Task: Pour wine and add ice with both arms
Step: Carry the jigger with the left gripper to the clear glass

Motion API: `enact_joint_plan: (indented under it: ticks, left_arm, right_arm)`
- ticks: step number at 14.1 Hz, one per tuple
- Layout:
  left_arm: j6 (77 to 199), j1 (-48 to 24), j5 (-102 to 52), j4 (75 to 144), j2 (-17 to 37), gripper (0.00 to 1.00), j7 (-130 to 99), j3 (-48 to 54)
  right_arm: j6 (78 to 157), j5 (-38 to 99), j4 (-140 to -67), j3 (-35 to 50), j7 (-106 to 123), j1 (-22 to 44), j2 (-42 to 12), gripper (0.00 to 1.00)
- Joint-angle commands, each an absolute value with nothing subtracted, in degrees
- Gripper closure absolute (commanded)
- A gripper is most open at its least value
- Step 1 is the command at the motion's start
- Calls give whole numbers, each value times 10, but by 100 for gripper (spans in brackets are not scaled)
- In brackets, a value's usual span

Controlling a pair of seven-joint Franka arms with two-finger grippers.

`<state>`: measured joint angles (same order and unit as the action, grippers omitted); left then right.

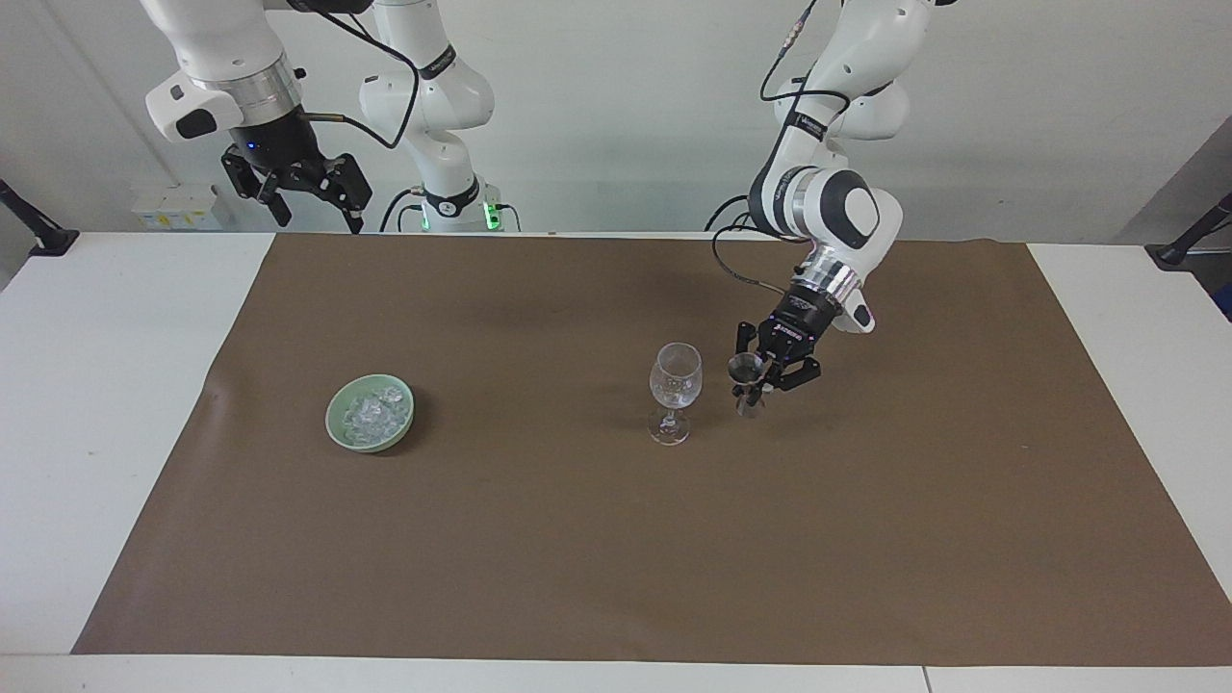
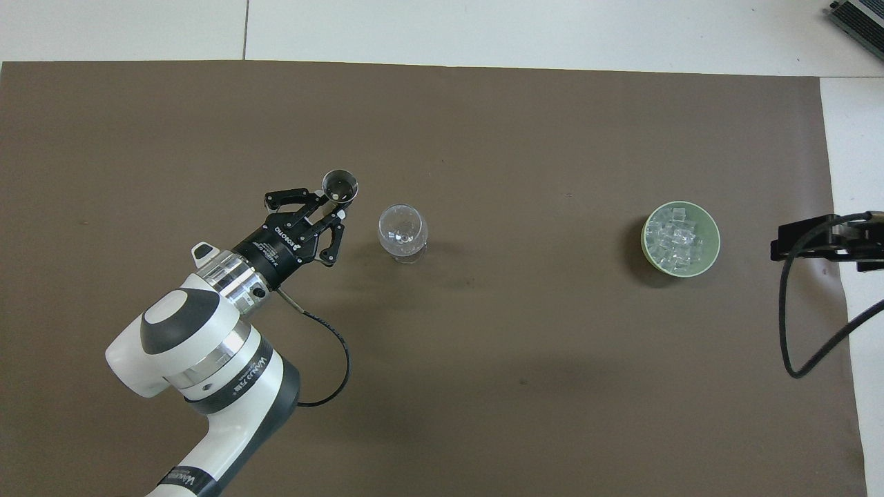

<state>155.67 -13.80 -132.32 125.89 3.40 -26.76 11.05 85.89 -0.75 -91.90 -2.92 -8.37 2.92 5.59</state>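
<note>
Setting out the scene: a white counter (image 1: 115, 404) carried a brown mat (image 1: 616, 539), with two white robot arms standing at one long edge.
Left claw (image 1: 754, 377): clamped shut on a small clear measuring cup (image 1: 744, 367), held upright in the air just beside the wine glass, toward the left arm's end of the counter.
Right claw (image 1: 310, 204): fingers spread wide, holding nothing, raised over the right arm's end of the mat; this arm waited.
Wine glass (image 1: 675, 376): a clear stemmed glass standing upright near the middle of the mat, apart from the small cup.
Green bowl (image 1: 370, 413): a pale green bowl on the mat toward the right arm's end, well apart from the glass.
Ice (image 1: 373, 411): a heap of small glassy chunks lying in the green bowl, untouched.
Step in hand: by my reading, bringing the small cup to the glass for the pour; nothing was tipped yet.
Next move: it would likely call for lifting the cup's lip above the glass rim, then tilting slowly without knocking the thin stem.
</note>
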Motion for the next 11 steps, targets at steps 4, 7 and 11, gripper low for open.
enact_joint_plan:
  ticks: [4,7,11]
  left_arm:
    - [1594,-166,-1339,1252,29,100,-222,105]
    - [1611,-176,-1338,1250,29,100,-213,105]
    - [1636,-189,-1335,1240,28,100,-206,105]
  right_arm:
    - [858,4,-933,-33,-74,31,69,0]
    - [858,4,-933,-33,-74,31,69,0]
    - [857,4,-933,-33,-74,31,69,0]
